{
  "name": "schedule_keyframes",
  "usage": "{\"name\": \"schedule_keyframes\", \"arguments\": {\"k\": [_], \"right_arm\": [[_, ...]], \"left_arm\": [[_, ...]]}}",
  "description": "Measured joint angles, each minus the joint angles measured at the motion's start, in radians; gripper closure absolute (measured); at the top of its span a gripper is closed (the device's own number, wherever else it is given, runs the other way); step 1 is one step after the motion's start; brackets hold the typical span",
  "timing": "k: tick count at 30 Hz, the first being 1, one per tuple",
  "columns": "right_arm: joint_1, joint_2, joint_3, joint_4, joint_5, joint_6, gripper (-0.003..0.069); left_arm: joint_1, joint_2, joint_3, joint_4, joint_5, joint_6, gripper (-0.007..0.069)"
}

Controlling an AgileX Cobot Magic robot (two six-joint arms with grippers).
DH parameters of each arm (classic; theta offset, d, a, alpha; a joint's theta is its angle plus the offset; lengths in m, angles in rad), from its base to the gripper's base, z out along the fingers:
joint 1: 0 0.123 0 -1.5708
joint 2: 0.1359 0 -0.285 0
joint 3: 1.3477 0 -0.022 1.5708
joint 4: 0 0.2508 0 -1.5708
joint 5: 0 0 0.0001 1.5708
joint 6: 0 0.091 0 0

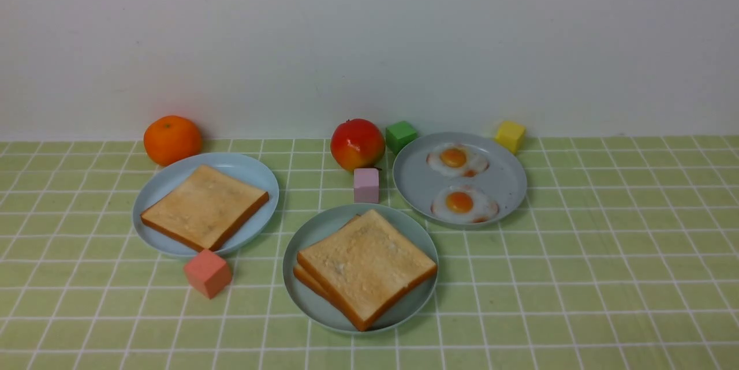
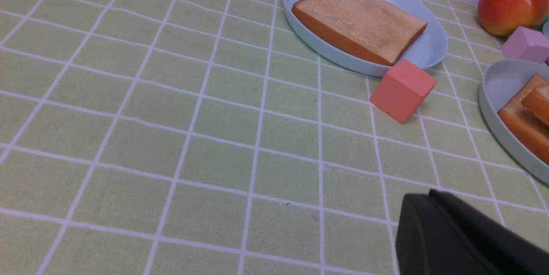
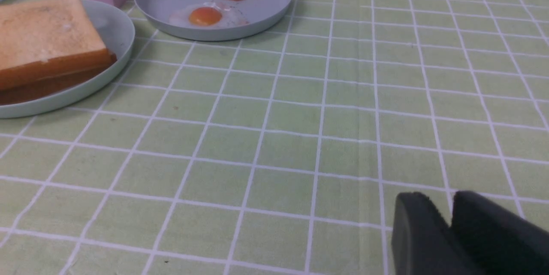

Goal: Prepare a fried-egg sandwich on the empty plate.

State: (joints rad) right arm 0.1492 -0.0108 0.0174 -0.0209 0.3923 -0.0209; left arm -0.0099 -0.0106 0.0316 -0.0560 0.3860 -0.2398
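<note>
Two toast slices lie stacked on the mint plate (image 1: pixel 300 243) at the front centre, the top slice (image 1: pixel 366 260) skewed over the lower one (image 1: pixel 306 279). No egg shows between them. Two fried eggs (image 1: pixel 456 159) (image 1: pixel 462 202) lie on the greyish-blue plate (image 1: pixel 415 179) at the right. Neither arm shows in the front view. My left gripper (image 2: pixel 424 195) hangs shut and empty over bare cloth, short of the mint plate (image 2: pixel 497 82). With a narrow gap between its fingertips, my right gripper (image 3: pixel 445 200) holds nothing, well short of that plate (image 3: pixel 116 30).
A third toast (image 1: pixel 205 205) lies on the light-blue plate (image 1: pixel 248 171) at the left. Around the plates sit an orange (image 1: pixel 172 139), an apple (image 1: pixel 357 144), and green (image 1: pixel 400 135), yellow (image 1: pixel 510 135), lilac (image 1: pixel 366 185) and salmon (image 1: pixel 208 272) cubes.
</note>
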Motion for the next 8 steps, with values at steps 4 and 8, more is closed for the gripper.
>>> {"name": "schedule_keyframes", "arguments": {"k": [4, 8], "right_arm": [[0.0, 0.0, 0.0, 0.0, 0.0, 0.0, 0.0508], [0.0, 0.0, 0.0, 0.0, 0.0, 0.0, 0.0508]], "left_arm": [[0.0, 0.0, 0.0, 0.0, 0.0, 0.0, 0.0638], [0.0, 0.0, 0.0, 0.0, 0.0, 0.0, 0.0638]]}}
